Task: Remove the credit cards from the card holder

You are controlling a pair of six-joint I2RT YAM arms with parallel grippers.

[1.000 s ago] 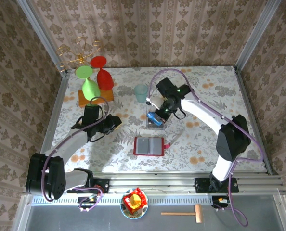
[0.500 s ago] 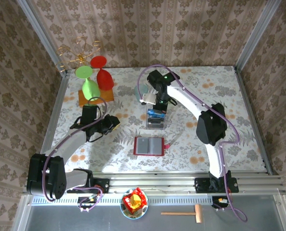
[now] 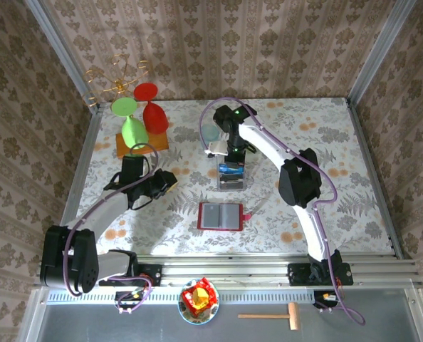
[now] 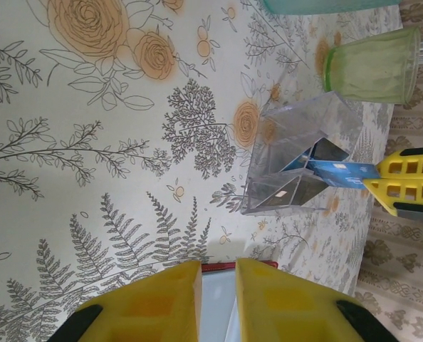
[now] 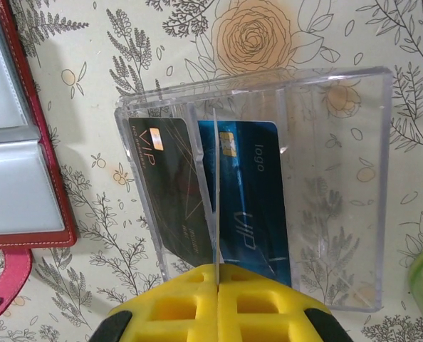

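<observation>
Well, glossy blue card (image 5: 247, 192), clear box (image 5: 340, 178).

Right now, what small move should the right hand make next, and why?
Probably ease the card down into the box. The right hand is shut on a blue card whose far edge sits at the mouth of the clear box, where a dark card already stands in a slot.

**Blue card pinched in the clear box**

The right end effector (image 5: 217, 313), fingers pressed together, grips the blue card (image 5: 251, 199) in the clear box (image 5: 340, 178), next to the dark card (image 5: 170, 192). The open red card holder (image 5: 19, 178) lies beside the box on the bench (image 5: 69, 64).
</observation>
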